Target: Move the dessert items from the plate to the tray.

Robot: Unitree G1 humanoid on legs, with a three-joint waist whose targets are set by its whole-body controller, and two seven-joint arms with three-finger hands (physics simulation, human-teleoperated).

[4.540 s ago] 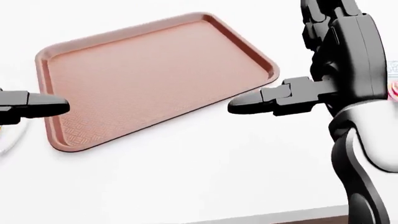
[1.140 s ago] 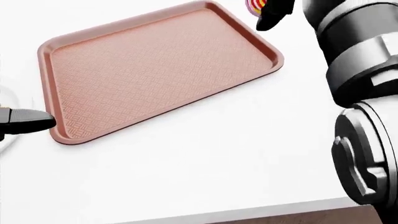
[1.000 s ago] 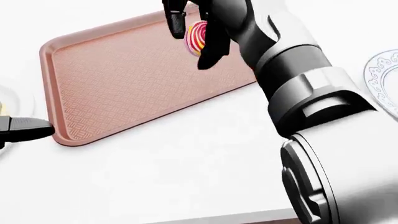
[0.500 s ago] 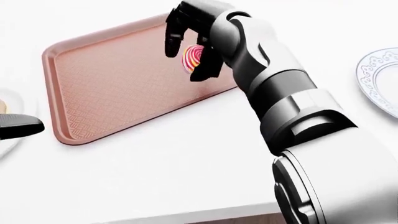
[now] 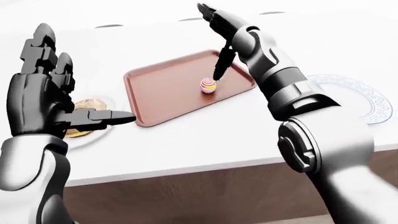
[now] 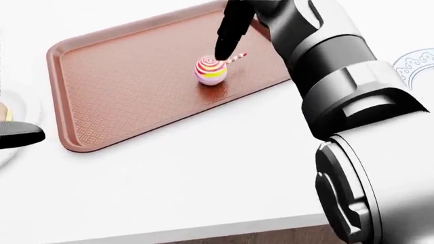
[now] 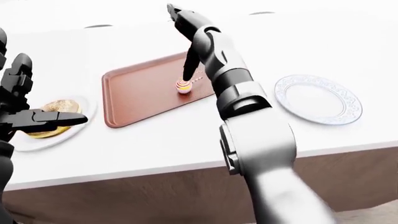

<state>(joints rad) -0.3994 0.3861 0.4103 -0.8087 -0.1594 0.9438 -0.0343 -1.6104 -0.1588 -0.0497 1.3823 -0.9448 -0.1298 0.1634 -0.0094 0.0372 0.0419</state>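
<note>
The striped lollipop [image 6: 211,69] is down on the brown tray [image 6: 122,96], lying on the patterned floor toward the right side in the head view, its thin stick pointing up and right. The right robot hand [image 5: 214,35] is above it with fingers spread wide, released, nothing in its grip; one dark finger [image 6: 227,38] points down just over the candy's head, and from these angles I can't tell whether the tip touches it. The right arm runs in from the lower right of the head view and covers the tray's right corner.

Over on the left, the left robot hand [image 5: 46,95] is raised, palm open, fingers upright and the thumb stretched toward the tray's left edge, holding nothing. Beneath that thumb in the left-eye view sits a small pale plate [image 7: 80,122] with a round golden pastry [image 7: 52,112] on it, just beside the tray's left rim but not touching it.

On the far right of the right-eye view, a white plate [image 7: 318,99] with a patterned rim lies flat on the white worktop [image 6: 203,173], well apart from the tray. The tray lies at an angle, its long edges running diagonally across the head view, and the worktop's near edge drops to a tan front panel in both eye views
</note>
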